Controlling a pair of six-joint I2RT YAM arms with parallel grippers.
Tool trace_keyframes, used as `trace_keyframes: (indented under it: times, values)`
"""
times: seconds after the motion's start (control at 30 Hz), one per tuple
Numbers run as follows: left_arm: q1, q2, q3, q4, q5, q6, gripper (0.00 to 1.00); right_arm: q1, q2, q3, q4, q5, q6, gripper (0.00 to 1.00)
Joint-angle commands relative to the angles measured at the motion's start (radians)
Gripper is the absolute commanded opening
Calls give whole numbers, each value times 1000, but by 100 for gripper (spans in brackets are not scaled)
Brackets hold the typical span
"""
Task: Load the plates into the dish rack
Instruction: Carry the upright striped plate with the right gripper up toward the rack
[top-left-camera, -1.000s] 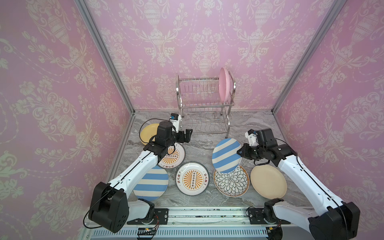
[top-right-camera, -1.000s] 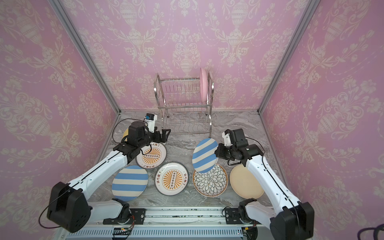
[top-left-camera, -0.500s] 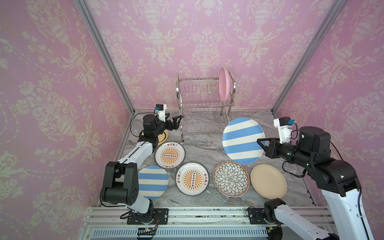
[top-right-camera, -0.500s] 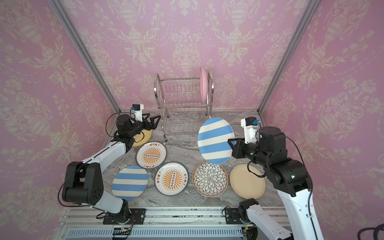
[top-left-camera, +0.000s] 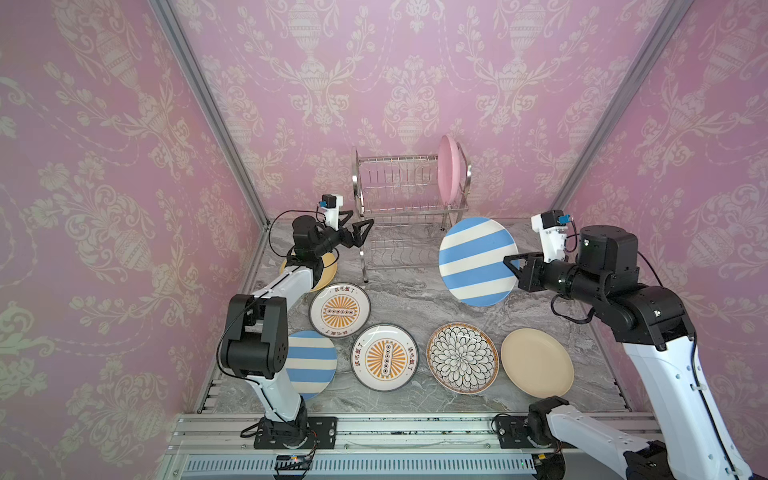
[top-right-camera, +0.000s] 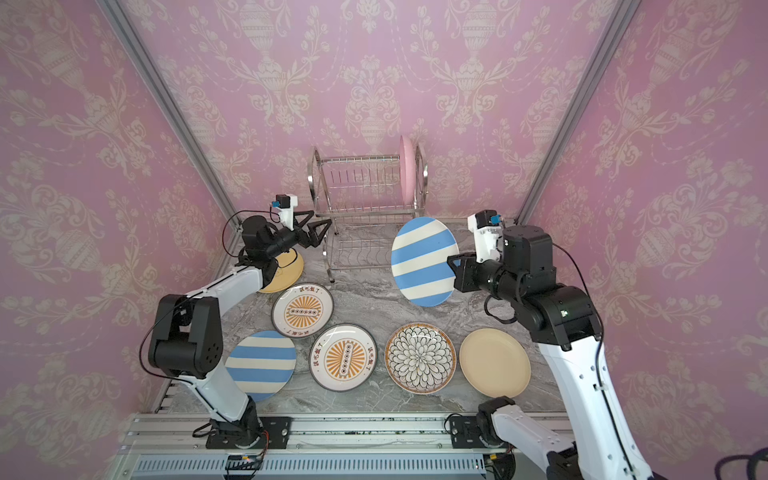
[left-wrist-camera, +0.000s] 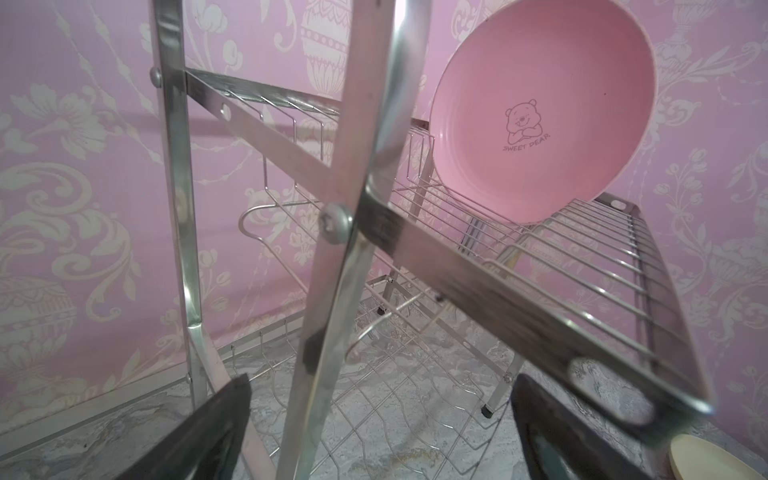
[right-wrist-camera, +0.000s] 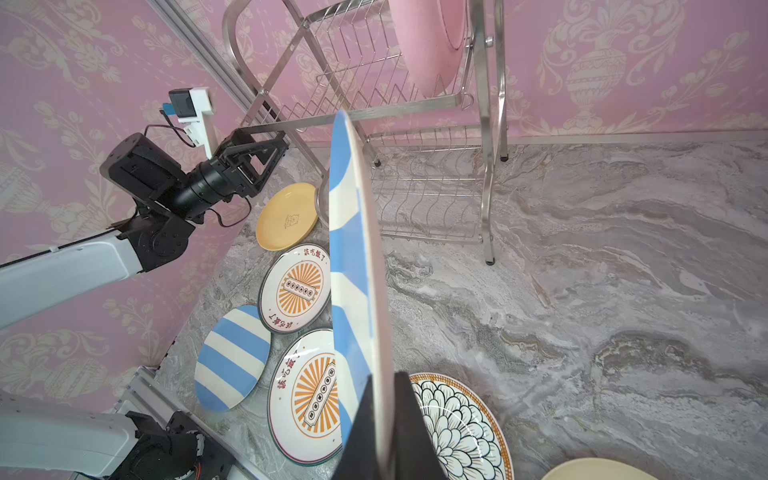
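The dish rack (top-left-camera: 409, 199) (top-right-camera: 365, 195) stands at the back wall, with a pink plate (top-left-camera: 448, 168) (left-wrist-camera: 540, 112) upright at the right end of its upper tier. My right gripper (top-left-camera: 508, 262) (top-right-camera: 451, 262) (right-wrist-camera: 385, 376) is shut on the rim of a blue-white striped plate (top-left-camera: 478, 261) (right-wrist-camera: 353, 257), held upright in the air in front of the rack's right side. My left gripper (top-left-camera: 359, 222) (top-right-camera: 321, 219) (left-wrist-camera: 382, 380) is open at the rack's left end, its jaws either side of a steel leg (left-wrist-camera: 328, 332).
On the marble table (top-left-camera: 415, 299) lie a yellow plate (top-left-camera: 322, 270), two orange sunburst plates (top-left-camera: 340, 309) (top-left-camera: 384, 357), another striped plate (top-left-camera: 311, 363), a black-petal plate (top-left-camera: 462, 357) and a beige plate (top-left-camera: 537, 361). Pink walls close in on three sides.
The right arm has lifted the striped plate off the table and stood it upright in the air. The left gripper has moved from above a sunburst plate to the rack's left leg.
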Motion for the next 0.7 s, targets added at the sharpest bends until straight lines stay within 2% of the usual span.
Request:
trace_keyframes:
  times: [0.0, 0.2, 0.67]
  values:
    - [-25, 36, 47, -42, 47, 64, 99, 7, 28, 65, 16, 27, -27, 0]
    - [-38, 46, 59, -70, 55, 84, 99, 7, 50, 78, 25, 55, -33, 0]
    - [-139, -27, 39, -193, 57, 149, 99, 7, 114, 151, 14, 76, -72, 0]
